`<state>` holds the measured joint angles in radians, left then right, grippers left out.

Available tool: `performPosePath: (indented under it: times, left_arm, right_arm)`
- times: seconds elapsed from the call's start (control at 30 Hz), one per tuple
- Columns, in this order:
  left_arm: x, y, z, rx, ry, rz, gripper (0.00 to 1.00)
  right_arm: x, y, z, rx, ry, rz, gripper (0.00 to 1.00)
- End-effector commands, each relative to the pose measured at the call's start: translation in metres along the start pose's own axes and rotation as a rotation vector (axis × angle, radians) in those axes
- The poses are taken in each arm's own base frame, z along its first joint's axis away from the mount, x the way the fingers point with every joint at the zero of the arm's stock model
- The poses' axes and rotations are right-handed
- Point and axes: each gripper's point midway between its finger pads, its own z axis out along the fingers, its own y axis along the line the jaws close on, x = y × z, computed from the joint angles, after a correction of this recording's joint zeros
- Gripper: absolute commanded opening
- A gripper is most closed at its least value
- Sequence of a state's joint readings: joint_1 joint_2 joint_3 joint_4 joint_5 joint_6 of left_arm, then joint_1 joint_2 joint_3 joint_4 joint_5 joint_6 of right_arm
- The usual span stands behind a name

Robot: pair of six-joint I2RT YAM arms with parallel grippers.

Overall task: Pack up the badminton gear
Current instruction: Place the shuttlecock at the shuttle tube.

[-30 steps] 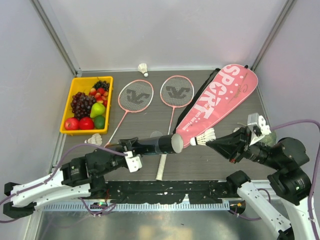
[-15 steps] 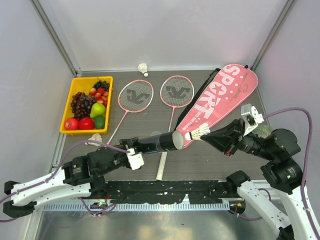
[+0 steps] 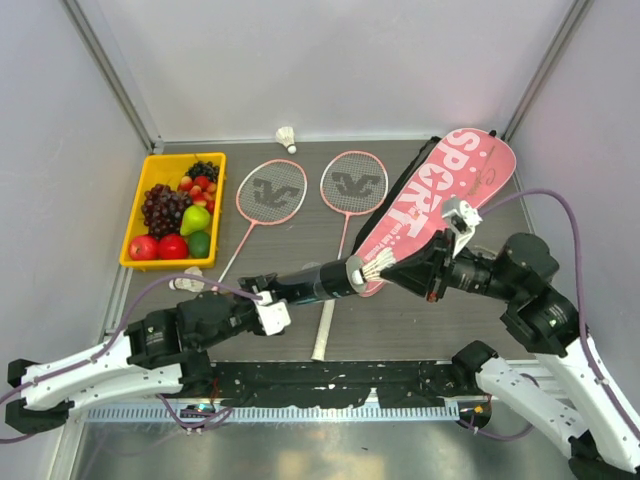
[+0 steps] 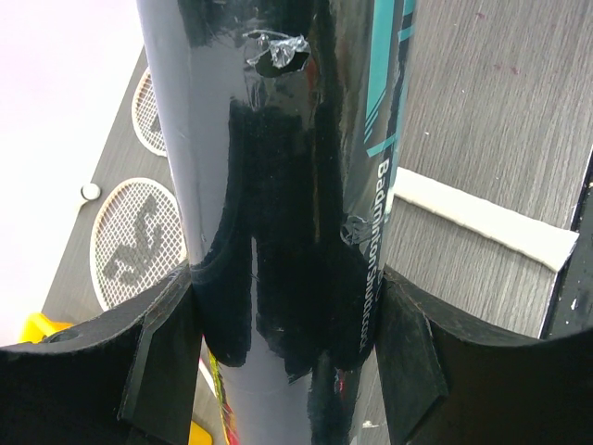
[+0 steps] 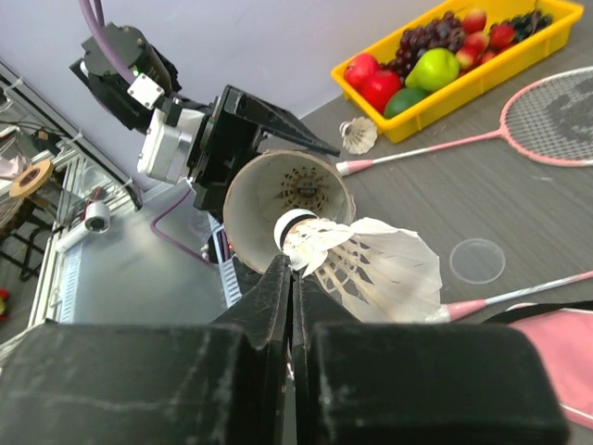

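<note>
From above, the left gripper (image 3: 262,300) clamps the dark tube (image 3: 315,283), whose open mouth points toward 3 o'clock. The right gripper (image 3: 398,268), pinched on the shuttlecock (image 3: 370,268), holds it at that mouth. The pink bag (image 3: 440,195) lies at 1 o'clock of them. Left wrist: both fingers (image 4: 167,371) press the tube's sides. Right wrist: the shuttlecock's cork faces the mouth at 11 o'clock.

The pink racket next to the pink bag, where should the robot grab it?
Probably its white handle, from straight above, pinched across its width. The pink-framed racket lies flat on the dark wooden table, handle toward the near edge. The handle is its thickest part; the wire shaft is much thinner.
</note>
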<state>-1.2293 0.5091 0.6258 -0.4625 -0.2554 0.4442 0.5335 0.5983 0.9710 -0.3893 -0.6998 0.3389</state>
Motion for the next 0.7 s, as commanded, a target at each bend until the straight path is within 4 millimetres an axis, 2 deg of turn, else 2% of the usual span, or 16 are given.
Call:
performPosePath:
  times: [0.0,0.03,0.07,0.2,0.3,0.4,0.47,0.5,0.6,0.67]
  left_arm:
    - [-0.025,0.013,-0.003,-0.033,-0.060,-0.039,0.00]
    - [-0.025,0.012,-0.002,-0.027,-0.052,-0.038,0.00]
    - [-0.023,0.011,-0.001,-0.020,-0.039,-0.035,0.00]
    - [-0.019,0.007,0.002,0.004,-0.010,-0.023,0.00]
    - [-0.016,0.007,0.002,-0.003,0.004,-0.022,0.00]
    - [-0.015,0.009,0.000,-0.011,-0.002,-0.020,0.00]
    - [-0.015,0.010,-0.001,-0.020,-0.005,-0.021,0.00]
    - [-0.015,0.011,-0.002,-0.026,-0.009,-0.021,0.00]
    - [-0.013,0.010,-0.001,-0.026,-0.003,-0.011,0.00]
    - [-0.011,0.012,-0.001,-0.033,0.000,-0.003,0.00]
  right_arm:
    - [0.005,0.003,0.020,-0.002,0.021,-0.004,0.05]
    - [0.002,0.001,0.024,0.025,0.012,-0.010,0.06]
    - [0.009,0.010,0.033,-0.008,0.047,-0.010,0.05]
    - [0.016,0.016,0.056,0.006,0.087,-0.015,0.05]
    - [0.023,0.015,0.066,0.021,0.115,-0.013,0.05]
    - [0.026,0.015,0.069,0.032,0.115,-0.011,0.05]
    - [0.027,0.012,0.069,0.051,0.116,-0.001,0.16]
    - [0.023,0.012,0.067,0.059,0.105,-0.001,0.26]
    - [0.010,0.009,0.055,0.117,0.081,0.006,0.47]
    - [0.003,0.010,0.045,0.137,0.070,0.009,0.52]
